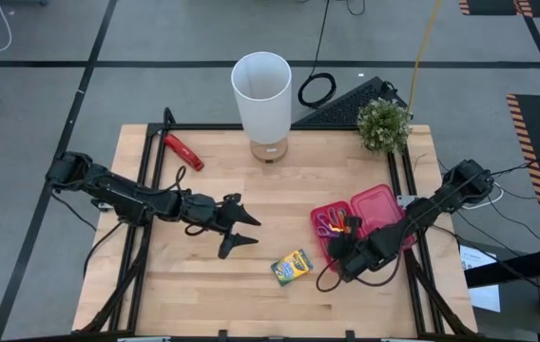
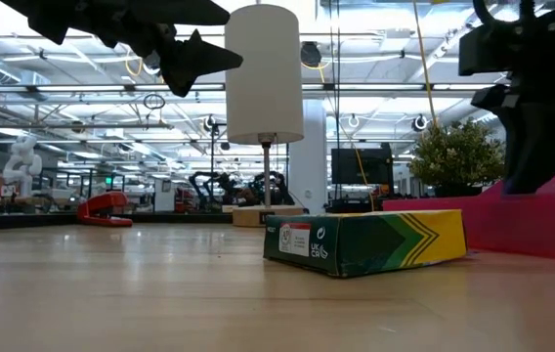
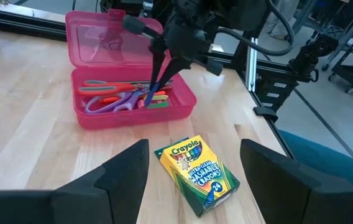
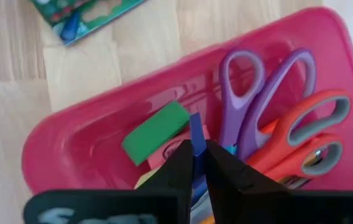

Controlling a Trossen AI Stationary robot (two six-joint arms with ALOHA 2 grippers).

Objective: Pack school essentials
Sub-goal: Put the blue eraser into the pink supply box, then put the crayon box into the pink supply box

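The wooden table holds one white lamp and one small plant at its far edge, both well apart from the pink case. One red-and-black hand tool also lies far from the case.

The case stands open, with its lid folded back. The right gripper hangs just over the open case, and its fingers are closed on a thin blue pen, whose tip points down into the tray. The step in hand appears to be putting this pen into the case. The next move probably calls for lowering a little and letting go, so that the pen lies flat beside the other things.

The left gripper waits in the air near the case, and its fingers are spread wide and hold nothing.

One crayon box lies flat on the table just beside the case, not yet packed.

Inside the case I count two scissors, one purple and one orange-red, and one green eraser. Other small pieces are under them, but I cannot count these.
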